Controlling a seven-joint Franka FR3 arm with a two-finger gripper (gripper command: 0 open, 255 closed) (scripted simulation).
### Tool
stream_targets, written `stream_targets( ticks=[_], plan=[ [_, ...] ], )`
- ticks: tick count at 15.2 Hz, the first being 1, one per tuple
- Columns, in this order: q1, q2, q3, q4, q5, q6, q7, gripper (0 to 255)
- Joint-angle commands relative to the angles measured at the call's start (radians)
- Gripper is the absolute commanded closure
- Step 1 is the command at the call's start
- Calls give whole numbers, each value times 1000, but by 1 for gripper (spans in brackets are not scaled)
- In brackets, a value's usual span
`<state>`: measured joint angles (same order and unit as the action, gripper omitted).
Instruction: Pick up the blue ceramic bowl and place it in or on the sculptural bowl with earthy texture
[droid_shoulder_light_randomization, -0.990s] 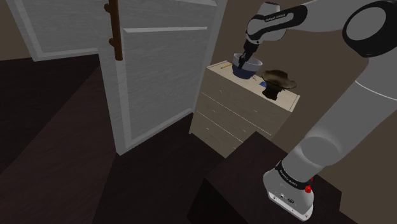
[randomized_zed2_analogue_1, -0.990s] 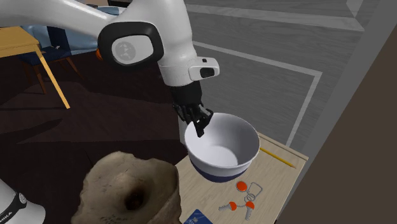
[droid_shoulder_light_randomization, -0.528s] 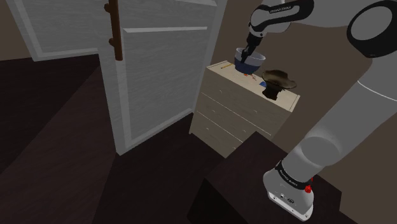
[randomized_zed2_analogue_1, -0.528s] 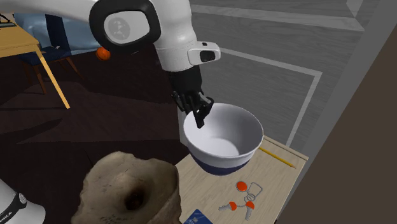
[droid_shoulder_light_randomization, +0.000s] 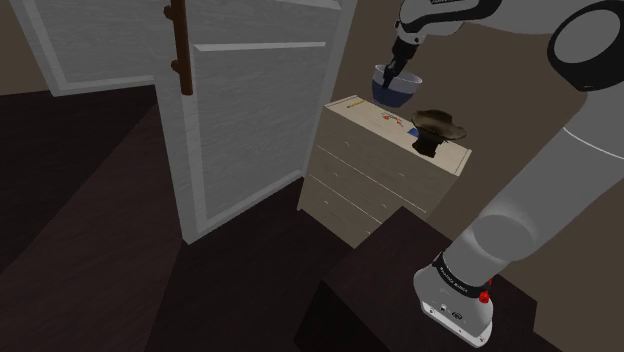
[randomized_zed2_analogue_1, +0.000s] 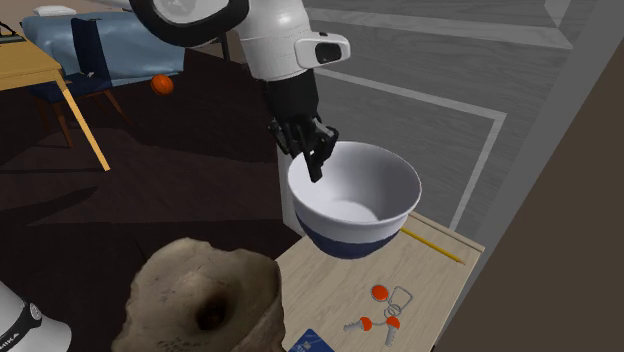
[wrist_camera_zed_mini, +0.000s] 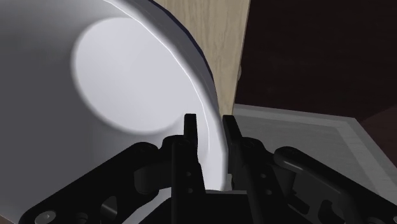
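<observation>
The gripper (randomized_zed2_analogue_1: 318, 165) is pinching the rim of the glossy bowl (randomized_zed2_analogue_1: 360, 200), white inside with a dark blue base, holding it in the air above the pale wood-grain dresser (randomized_zed2_analogue_1: 325, 285). Lying on the dresser top beneath are a yellow pencil (randomized_zed2_analogue_1: 437, 246), orange-capped keys (randomized_zed2_analogue_1: 385, 308) and a blue card (randomized_zed2_analogue_1: 312, 343), possibly printed but unreadable, while the rough, stone-like brown sculptural bowl (randomized_zed2_analogue_1: 200, 300) with a dark hollow is standing there too.

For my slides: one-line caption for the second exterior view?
Gripper clasps the blue-and-white bowl by its rim, above the dresser, near the rough brown bowl.
</observation>
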<state>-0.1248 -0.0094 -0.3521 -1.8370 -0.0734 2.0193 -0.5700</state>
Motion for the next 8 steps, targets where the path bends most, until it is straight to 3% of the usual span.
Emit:
stream_targets(
  ticks=[1,8],
  plan=[
    [0,-2,0,26,0,-27,-1,255],
    [1,2,1,124,4,-122,-8,255]
  ],
)
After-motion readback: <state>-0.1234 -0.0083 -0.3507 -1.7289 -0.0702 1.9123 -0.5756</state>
